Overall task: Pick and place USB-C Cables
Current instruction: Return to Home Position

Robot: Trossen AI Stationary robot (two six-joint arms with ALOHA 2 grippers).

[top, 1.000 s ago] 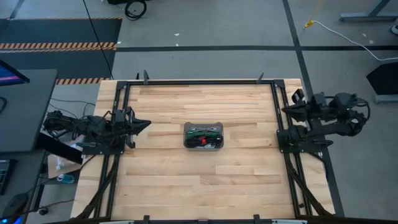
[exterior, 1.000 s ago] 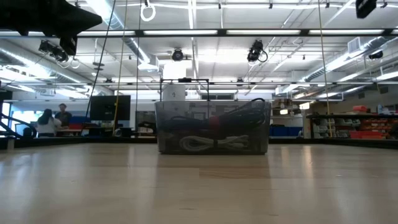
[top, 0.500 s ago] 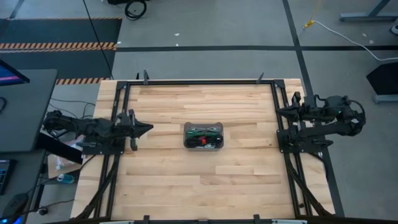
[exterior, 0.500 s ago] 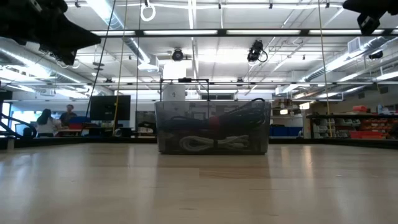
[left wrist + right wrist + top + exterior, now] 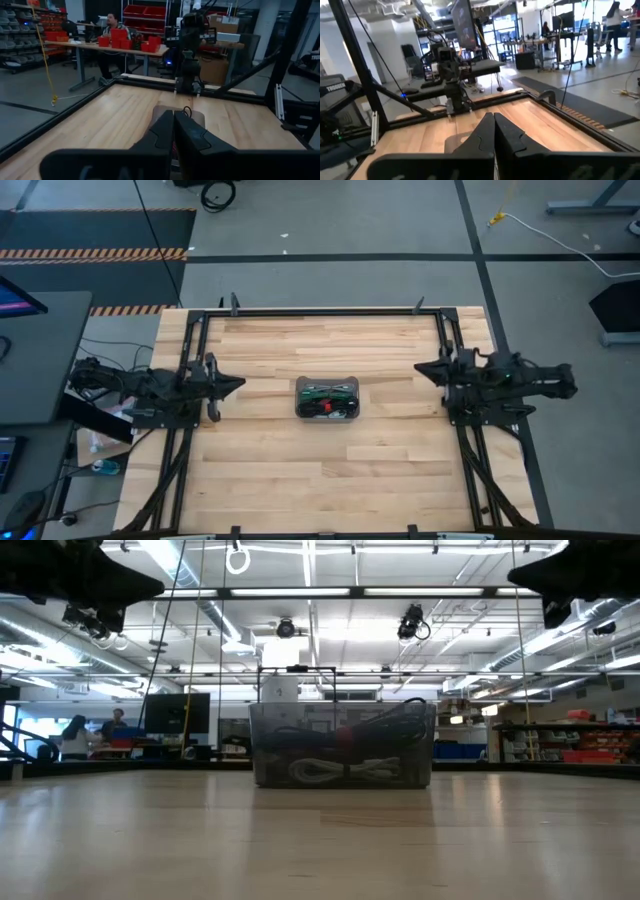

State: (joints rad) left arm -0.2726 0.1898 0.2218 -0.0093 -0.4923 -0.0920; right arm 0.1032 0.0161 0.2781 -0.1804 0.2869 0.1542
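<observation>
One bin (image 5: 299,400) sitting mid-table (image 5: 300,475), cables (image 5: 324,392) lying heaped inside, number not countable, bare wood lying open all round, left gripper (image 5: 236,383) hanging at left edge, right gripper (image 5: 420,368) at right edge, two arms, both jaws pressing together.

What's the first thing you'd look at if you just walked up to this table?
The see-through grey bin in the middle of the wooden table, stuffed with bundled cables in green, white and black, one with a red tie. Next, the two dark arms: the left gripper and the right gripper hover at opposite sides of the table, fingers shut, both pointing at the bin.
</observation>
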